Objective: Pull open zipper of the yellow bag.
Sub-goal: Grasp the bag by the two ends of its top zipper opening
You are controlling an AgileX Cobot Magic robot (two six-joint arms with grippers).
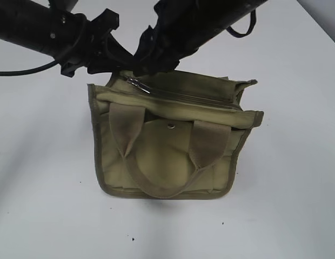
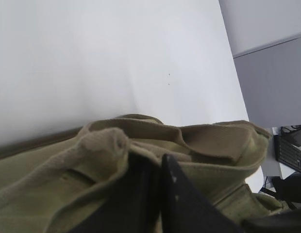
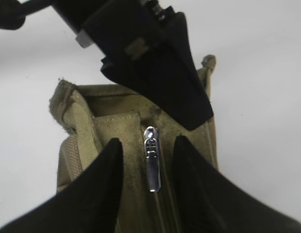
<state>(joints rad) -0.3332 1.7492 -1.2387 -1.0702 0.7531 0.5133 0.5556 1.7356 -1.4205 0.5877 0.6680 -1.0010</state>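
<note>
Two black arms meet over the back left corner of the yellow bag [image 1: 173, 145], which stands upright on a white table [image 1: 286, 216]. The bag is a small, boxy tote of olive-yellow canvas with darker trim along its edges, one webbing loop handle [image 1: 156, 162] hanging down its front, and a round metal snap [image 1: 171, 125] between the handle's two sides. The zipper [image 1: 183, 95] runs along the top of the bag from left to right, nearly the full width, and looks closed along its visible length; its small silver pull tab [image 3: 152, 167] lies flat at the left end. The left gripper [image 2: 160, 179] has its dark fingers pressed together on a fold of canvas at the bag's end, beside the start of the zip line. The right gripper [image 3: 148, 170] sits just above the top of the bag with its jaws apart, one finger on each side of the pull tab, and neither finger visibly touches the tab.
</note>
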